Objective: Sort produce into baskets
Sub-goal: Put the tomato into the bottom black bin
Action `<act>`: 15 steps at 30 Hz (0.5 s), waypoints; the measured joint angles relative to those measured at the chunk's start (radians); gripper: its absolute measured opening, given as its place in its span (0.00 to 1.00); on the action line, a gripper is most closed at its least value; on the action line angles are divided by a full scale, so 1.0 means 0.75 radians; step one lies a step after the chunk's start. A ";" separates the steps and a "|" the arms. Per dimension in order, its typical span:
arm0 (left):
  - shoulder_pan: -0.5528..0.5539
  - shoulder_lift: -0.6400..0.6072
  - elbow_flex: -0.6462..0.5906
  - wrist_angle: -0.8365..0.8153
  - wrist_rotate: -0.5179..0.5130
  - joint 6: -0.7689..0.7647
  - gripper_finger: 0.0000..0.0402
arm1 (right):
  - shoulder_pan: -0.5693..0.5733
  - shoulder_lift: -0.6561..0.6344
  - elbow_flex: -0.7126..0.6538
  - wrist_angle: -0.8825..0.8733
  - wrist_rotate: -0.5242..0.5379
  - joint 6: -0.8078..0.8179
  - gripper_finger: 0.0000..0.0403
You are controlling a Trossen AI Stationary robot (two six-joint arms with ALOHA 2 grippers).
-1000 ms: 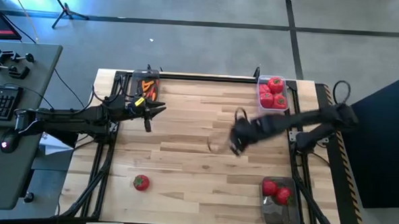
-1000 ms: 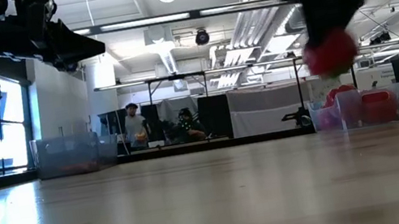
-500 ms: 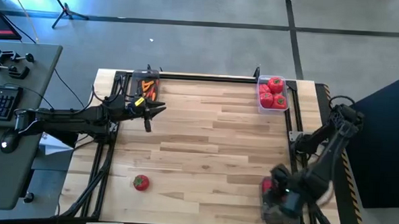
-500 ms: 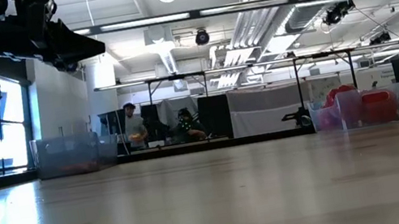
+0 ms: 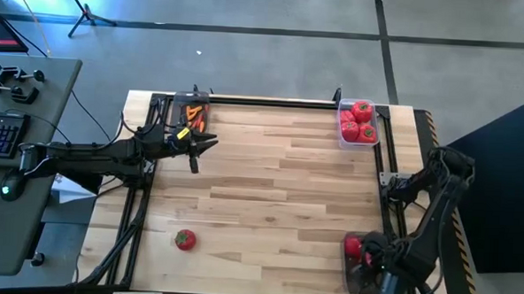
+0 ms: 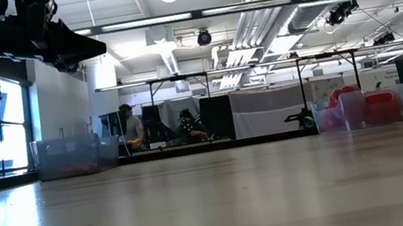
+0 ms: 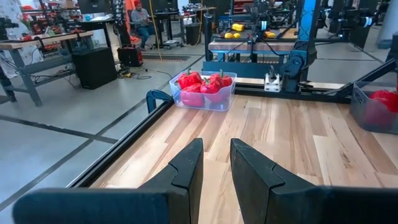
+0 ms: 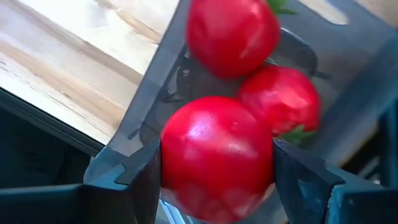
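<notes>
A: Nearest the front edge of the table [image 5: 268, 200], what is the right hand [image 8: 211, 180] doing?

B: It hangs over the near-right basket [image 5: 363, 265] and is grasping a red tomato [image 8: 216, 155] between its two fingers [image 8: 134, 171]. In the right wrist view two more tomatoes [image 8: 233, 34] already lie in that basket just beyond the held one.

A: So which step is this?

B: Delivery, I would say. The tomato is carried to its basket but not yet let go.

A: And what does the next move call for?

B: Probably only spreading the fingers so the tomato drops among its fellows, then lifting clear of the basket wall.

A: Anything left on the table?

B: One loose tomato [image 5: 184, 240] lies alone near the front left, well apart from every basket. That looks like the next piece to fetch.

A: And further back?

B: The left hand [image 7: 216, 163] waits above the far-left part of the table, fingers a little apart and holding nothing, just beside the far-left basket [image 5: 191, 114] with orange carrot pieces. The far-right basket [image 5: 358, 123] holds red peppers.
</notes>
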 joint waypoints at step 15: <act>0.000 0.000 0.000 -0.001 0.000 0.000 0.17 | -0.107 0.149 0.000 0.153 -0.028 -0.379 0.64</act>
